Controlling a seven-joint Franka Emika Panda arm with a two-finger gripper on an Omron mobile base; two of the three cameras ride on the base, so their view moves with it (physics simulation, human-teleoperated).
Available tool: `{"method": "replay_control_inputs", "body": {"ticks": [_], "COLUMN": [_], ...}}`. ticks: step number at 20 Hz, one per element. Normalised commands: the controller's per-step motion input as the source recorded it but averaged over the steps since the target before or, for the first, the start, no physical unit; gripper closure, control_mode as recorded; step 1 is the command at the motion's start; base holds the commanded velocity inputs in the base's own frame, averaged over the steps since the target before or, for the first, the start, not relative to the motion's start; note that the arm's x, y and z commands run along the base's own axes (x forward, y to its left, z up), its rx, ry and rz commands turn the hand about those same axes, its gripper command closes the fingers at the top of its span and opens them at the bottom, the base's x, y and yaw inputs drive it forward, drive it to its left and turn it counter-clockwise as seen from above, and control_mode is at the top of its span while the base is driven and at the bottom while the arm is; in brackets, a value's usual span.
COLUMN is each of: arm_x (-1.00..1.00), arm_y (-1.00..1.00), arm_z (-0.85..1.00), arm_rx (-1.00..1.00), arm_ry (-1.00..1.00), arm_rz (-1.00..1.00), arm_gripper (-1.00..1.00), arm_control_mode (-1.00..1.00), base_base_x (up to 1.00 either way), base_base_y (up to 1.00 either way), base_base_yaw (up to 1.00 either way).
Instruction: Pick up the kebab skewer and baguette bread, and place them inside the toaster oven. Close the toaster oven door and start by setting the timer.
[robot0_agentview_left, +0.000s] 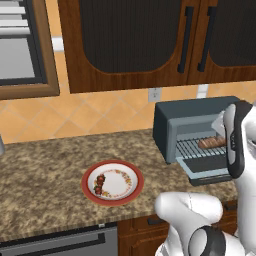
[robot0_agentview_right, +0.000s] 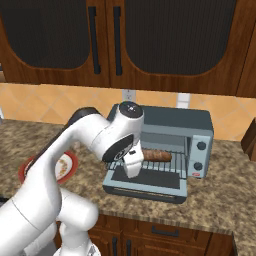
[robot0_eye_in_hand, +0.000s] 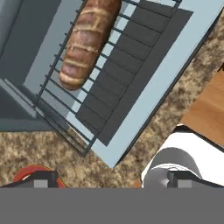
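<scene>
Baguette bread (robot0_eye_in_hand: 89, 39) lay on toaster oven (robot0_agentview_right: 165, 122) rack; gripper (robot0_eye_in_hand: 111, 180) spread wide, empty; we judged kebab skewer (robot0_agentview_left: 100, 184) light, thin, chunky; best pinched mid-stick, across chunks.

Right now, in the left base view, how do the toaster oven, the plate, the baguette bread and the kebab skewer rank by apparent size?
1. toaster oven
2. plate, nearer the camera, yet clearly smaller
3. baguette bread, partly hidden behind the arm
4. kebab skewer, lying on the plate; close to the baguette's visible part, so these last two are unsure.
</scene>
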Motion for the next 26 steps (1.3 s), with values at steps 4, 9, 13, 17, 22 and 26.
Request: {"method": "replay_control_inputs", "body": {"ticks": [4,9,13,17,22,26], "arm_x": [-0.03,0.0,0.12,0.21,0.05,0.07], "arm_y": [1.0,0.93,0.75,0.54,0.44,0.27], "arm_z": [0.0,0.0,0.0,0.0,-0.13,-0.2], "arm_rx": [-0.13,-0.1,-0.07,-0.04,-0.06,-0.04], "arm_ry": [0.01,0.07,0.09,0.11,0.12,0.09], "arm_rz": [0.33,0.31,0.2,0.12,0.08,0.08], "arm_gripper": [-1.0,-1.0,-1.0,-1.0,-1.0,-1.0], "arm_control_mode": [-1.0,-1.0,-1.0,-1.0,-1.0,-1.0], "base_base_x": [0.0,0.0,0.0,0.0,0.0,0.0], "base_base_y": [0.0,0.0,0.0,0.0,0.0,0.0], "base_base_yaw": [0.0,0.0,0.0,0.0,0.0,0.0]}}
